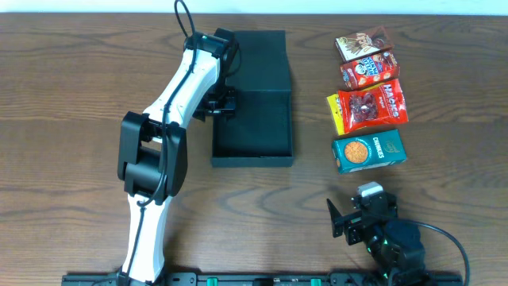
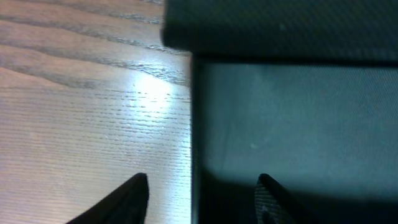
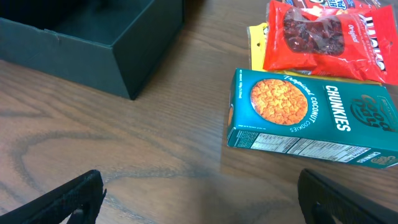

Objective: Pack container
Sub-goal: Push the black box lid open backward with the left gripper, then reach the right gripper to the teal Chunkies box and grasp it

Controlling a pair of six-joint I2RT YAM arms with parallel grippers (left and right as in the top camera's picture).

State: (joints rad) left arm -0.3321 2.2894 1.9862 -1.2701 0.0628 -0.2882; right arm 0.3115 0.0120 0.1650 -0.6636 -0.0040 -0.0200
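The container (image 1: pixel 252 151) is a dark teal-grey box at the table's middle, its lid (image 1: pixel 260 59) folded open toward the far side and nothing visible inside. My left gripper (image 1: pixel 221 102) is open and straddles the container's left wall. In the left wrist view (image 2: pixel 200 183) one finger is over the wood and the other is inside the box (image 2: pixel 292 118). My right gripper (image 1: pixel 349 222) is open and empty near the front right. In the right wrist view (image 3: pixel 199 186) it hovers over bare wood in front of the teal cookie box (image 3: pixel 298 115).
Right of the container lies a row of snacks: a brown pack (image 1: pixel 363 44), a red pack (image 1: pixel 369 70), a red candy bag (image 1: pixel 371 105) over a yellow pack (image 1: pixel 335 111), and the teal cookie box (image 1: pixel 369 151). The container's corner (image 3: pixel 93 37) shows in the right wrist view.
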